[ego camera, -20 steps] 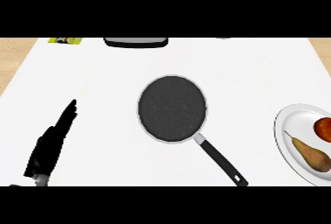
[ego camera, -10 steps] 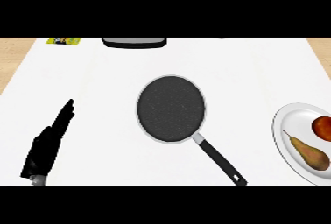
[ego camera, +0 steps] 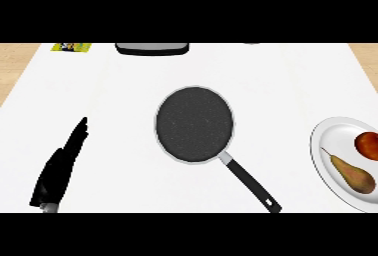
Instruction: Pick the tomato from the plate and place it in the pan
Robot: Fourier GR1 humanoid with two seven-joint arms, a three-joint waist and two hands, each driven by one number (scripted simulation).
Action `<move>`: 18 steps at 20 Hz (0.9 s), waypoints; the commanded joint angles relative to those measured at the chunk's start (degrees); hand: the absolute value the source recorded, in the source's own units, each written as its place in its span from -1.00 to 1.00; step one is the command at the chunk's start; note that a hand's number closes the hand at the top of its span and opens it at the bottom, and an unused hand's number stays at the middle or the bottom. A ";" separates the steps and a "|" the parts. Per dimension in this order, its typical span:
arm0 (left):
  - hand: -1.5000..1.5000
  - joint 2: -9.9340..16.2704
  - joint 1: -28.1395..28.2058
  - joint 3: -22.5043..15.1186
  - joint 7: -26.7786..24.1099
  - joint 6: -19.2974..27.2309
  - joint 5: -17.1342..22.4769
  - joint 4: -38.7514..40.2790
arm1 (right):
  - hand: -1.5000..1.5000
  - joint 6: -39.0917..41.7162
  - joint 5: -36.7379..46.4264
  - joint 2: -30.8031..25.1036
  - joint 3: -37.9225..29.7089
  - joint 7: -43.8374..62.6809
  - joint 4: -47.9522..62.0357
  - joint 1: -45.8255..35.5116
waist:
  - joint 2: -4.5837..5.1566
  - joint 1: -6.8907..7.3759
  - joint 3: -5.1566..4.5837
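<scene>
Red tomato (ego camera: 368, 145) sat on the white round plate (ego camera: 329, 150) at 3 o'clock, just beside a brown-green pear (ego camera: 350, 173). Black round pan (ego camera: 195, 124) lay centre, handle toward 5 o'clock. Left hand (ego camera: 60, 167) at 8 o'clock had fingers straight, grasping nothing, well apart from both.

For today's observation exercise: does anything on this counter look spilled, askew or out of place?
Nothing stands out. The pan lies flat and empty, the tomato and a pear sit on the plate, and the left hand is open at the lower left.

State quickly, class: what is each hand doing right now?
Left hand: open, fingers straight, holding nothing.
Right hand: not in view.
</scene>
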 commanded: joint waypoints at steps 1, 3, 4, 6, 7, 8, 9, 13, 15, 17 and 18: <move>0.00 -0.19 -1.77 2.21 1.04 -2.52 -0.01 0.55 | -1.00 0.22 2.21 1.66 0.58 2.93 -1.99 0.87 | -0.05 -0.24 -0.01; 0.00 -1.19 -1.11 1.14 5.14 -0.27 -2.62 -4.00 | -1.00 -1.02 2.47 3.88 -0.22 5.31 -2.07 -0.54 | -0.06 -0.01 0.01; 0.00 -1.13 1.31 3.17 -1.20 -2.46 -1.86 0.09 | -1.00 -0.25 2.26 3.41 -1.56 6.17 -1.66 -1.34 | -0.03 0.00 -0.01; 0.00 -2.05 1.59 2.69 0.06 -3.01 -2.92 -0.65 | -1.00 -0.11 3.30 2.21 -1.82 5.27 -3.11 1.40 | -0.06 -0.19 -0.01; 0.00 -2.02 -1.09 3.81 1.23 -3.71 -2.95 0.25 | -1.00 -2.56 4.67 4.35 -1.42 3.57 -1.55 1.69 | 0.01 -0.13 0.01; 0.00 -1.30 4.76 3.00 2.27 -3.56 -2.67 -6.03 | -1.00 -0.22 2.58 3.74 -2.31 5.55 -5.57 4.52 | -0.18 -0.26 -0.01; 0.00 -2.47 6.93 1.71 -0.43 -2.37 -4.56 -5.18 | -1.00 0.18 5.02 2.47 -1.53 2.35 -1.01 2.11 | -0.02 0.22 0.02; 0.00 -5.26 -0.25 3.98 -0.07 -3.81 -5.17 2.00 | -1.00 -2.88 6.42 6.78 -1.65 5.30 -3.72 3.68 | -0.02 -0.38 -0.01; 0.00 -4.02 -0.31 5.41 3.13 -5.44 -4.82 -2.39 | -1.00 -4.29 7.80 8.29 -2.11 4.02 -0.86 2.14 | 0.02 -0.03 0.02; 0.00 -3.64 -0.67 6.12 6.02 -5.59 -5.97 -4.26 | -1.00 -1.65 7.23 7.67 -3.23 6.30 -1.57 1.42 | -0.05 -0.13 0.01; 0.00 -5.53 -1.14 6.83 3.64 -5.84 -5.40 -0.73 | -1.00 -2.66 8.24 7.54 -2.69 3.79 -3.24 4.44 | -0.05 -0.31 0.00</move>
